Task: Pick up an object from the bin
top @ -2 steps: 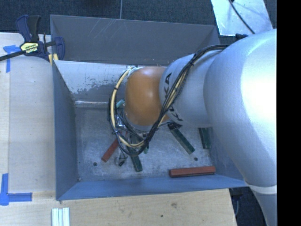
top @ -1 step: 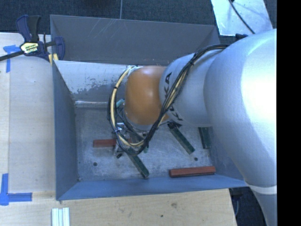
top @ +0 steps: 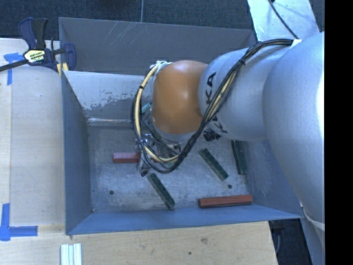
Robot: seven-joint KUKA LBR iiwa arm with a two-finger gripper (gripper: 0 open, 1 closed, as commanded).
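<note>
The big grey arm [top: 265, 87] comes into the grey bin [top: 76, 148] from the right. A round orange cover [top: 176, 95] sits at its end, with yellow and black cables [top: 140, 101] looping round it. The pincer [top: 145, 162] pokes out under the cover, low over the bin floor. The cover and the cables are in the way, so it is not possible to tell if the pincer is apart or together, or if it has anything in it.

Two things lie closest to the pincer. Just to its left is a small red-brown block [top: 126, 158], lying flat, with its right end right beside the pincer. Just below the pincer is a dark green stick [top: 161, 190]. It lies slanted, with its top end next to the pincer and its other end down near the front wall of the bin. Which of these two the pincer is over cannot be told.

The other things lie to the pincer's right. A second green stick [top: 213, 164] lies slanted, partly under the arm. A third green stick [top: 239, 157] lies farther right, almost straight up and down, with its top hidden by the arm. A long red-brown bar [top: 225, 201] lies flat, below and well to the right of the pincer, close to the front wall.
</note>
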